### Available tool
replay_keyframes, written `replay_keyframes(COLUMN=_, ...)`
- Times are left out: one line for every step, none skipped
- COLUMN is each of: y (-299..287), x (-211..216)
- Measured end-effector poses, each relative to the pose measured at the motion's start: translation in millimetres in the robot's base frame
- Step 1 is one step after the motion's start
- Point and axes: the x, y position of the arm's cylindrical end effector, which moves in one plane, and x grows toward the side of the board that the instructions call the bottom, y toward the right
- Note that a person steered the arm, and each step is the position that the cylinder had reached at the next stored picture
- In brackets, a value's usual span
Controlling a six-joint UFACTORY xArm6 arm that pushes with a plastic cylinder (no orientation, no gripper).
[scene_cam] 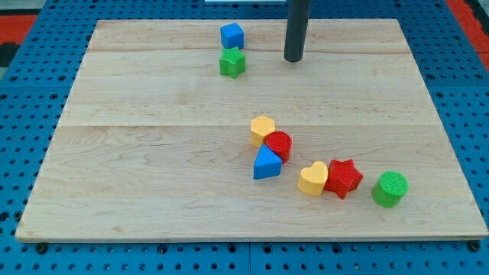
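My tip (293,59) rests on the wooden board (137,153) near the view's top, right of centre. It touches no block. Nearest to it, off to its left, are a green star (232,63) and a blue cube (231,35) just above that star. Lower down, a yellow hexagon (262,128), a red cylinder (278,144) and a blue triangle (266,164) sit bunched together. Further toward the view's right, a yellow heart (312,179) touches a red star (342,177). A green cylinder (390,189) stands alone beyond them.
The board lies on a blue pegboard surface (30,114) that surrounds it on all sides. A red area (470,15) shows at the view's top right corner.
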Motion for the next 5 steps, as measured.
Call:
replay_keyframes(y=2.8, x=0.0)
replay_keyframes(y=3.0, x=0.0)
replay_keyframes(y=3.0, x=-4.9)
replay_keyframes(y=3.0, x=-5.7)
replay_keyframes(y=3.0, x=-5.7)
